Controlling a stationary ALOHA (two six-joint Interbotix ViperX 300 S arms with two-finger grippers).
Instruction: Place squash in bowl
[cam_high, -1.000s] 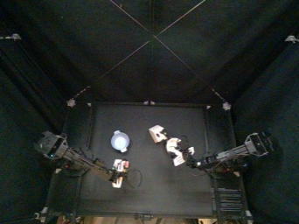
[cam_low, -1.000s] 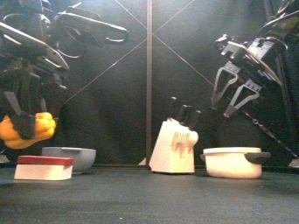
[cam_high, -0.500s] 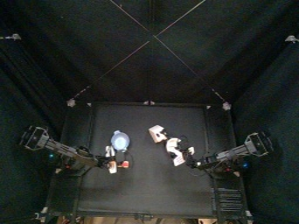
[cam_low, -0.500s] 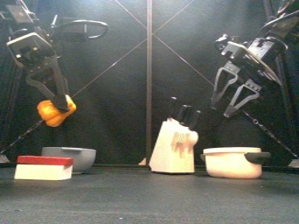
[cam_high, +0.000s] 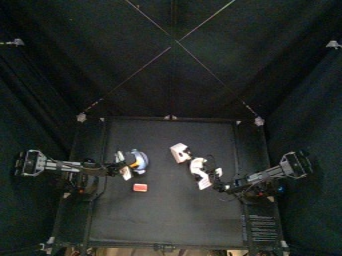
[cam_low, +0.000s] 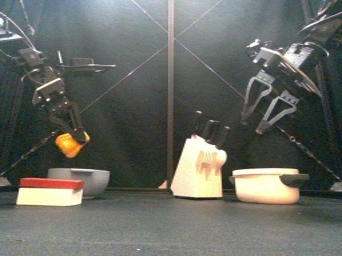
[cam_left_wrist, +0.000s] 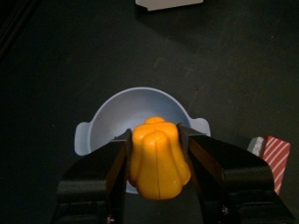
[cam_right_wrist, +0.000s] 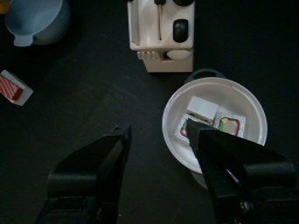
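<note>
The orange squash sat clamped between the jaws of the left gripper, held in the air directly above the pale bowl; in the front view it hung at left-centre of the frame, over the bowl at lower left. A red-and-white box lay on the table just in front of the bowl. The white knife block stood at centre and a white pot at lower right. The right gripper hovered with jaws spread and empty over the pot
</note>
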